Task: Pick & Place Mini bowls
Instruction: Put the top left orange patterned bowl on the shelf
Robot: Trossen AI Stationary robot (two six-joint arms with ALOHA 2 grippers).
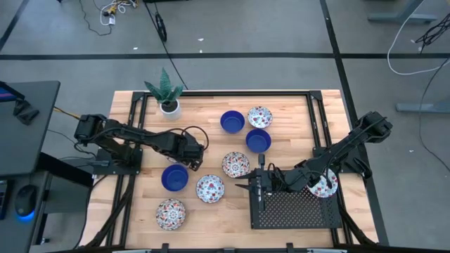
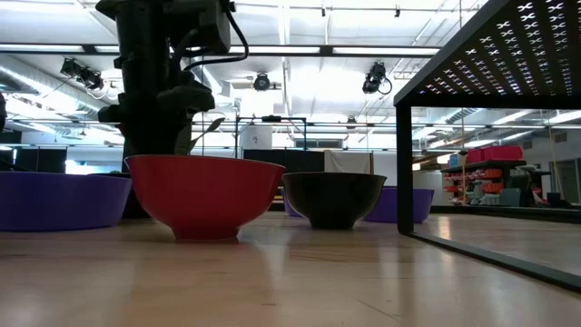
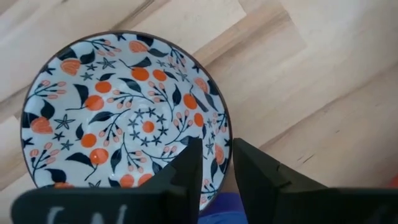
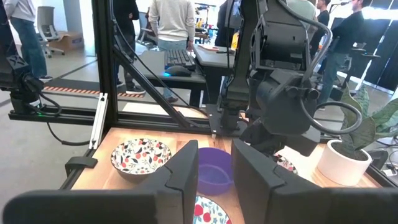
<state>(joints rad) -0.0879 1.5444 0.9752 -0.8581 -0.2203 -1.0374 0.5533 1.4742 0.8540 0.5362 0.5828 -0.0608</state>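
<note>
While the left arm reached in from the desk's left edge, its left hand [image 1: 191,160] hung over the right rim of a cobalt blue bowl [image 1: 174,177] lying left of centre. In the left wrist view a sliver of blue showed at that hand [image 3: 214,155], with a floral bowl [image 3: 124,118] just beyond it; whether the hand was clamped on the blue rim I cannot tell. That floral bowl [image 1: 209,188] sat just behind the blue one, close against it.

From the right edge the right arm stretched leftward, and its right hand [image 1: 259,184] hovered over the left end of a black perforated rack [image 1: 295,209], fingers apart with nothing between them. Under that arm, at the rack's right end, lay another floral bowl [image 1: 325,184].

Six more bowls stood on the wooden desk [image 1: 225,225]:
- a blue bowl [image 1: 232,121] at the far side
- a patterned bowl [image 1: 259,116] just right of it
- a second blue bowl [image 1: 258,140] nearer than those two
- a floral one [image 1: 235,164] at the centre
- a floral bowl [image 1: 171,213] at the near left

A white plant pot [image 1: 169,107] with a green plant stood at the far left
</note>
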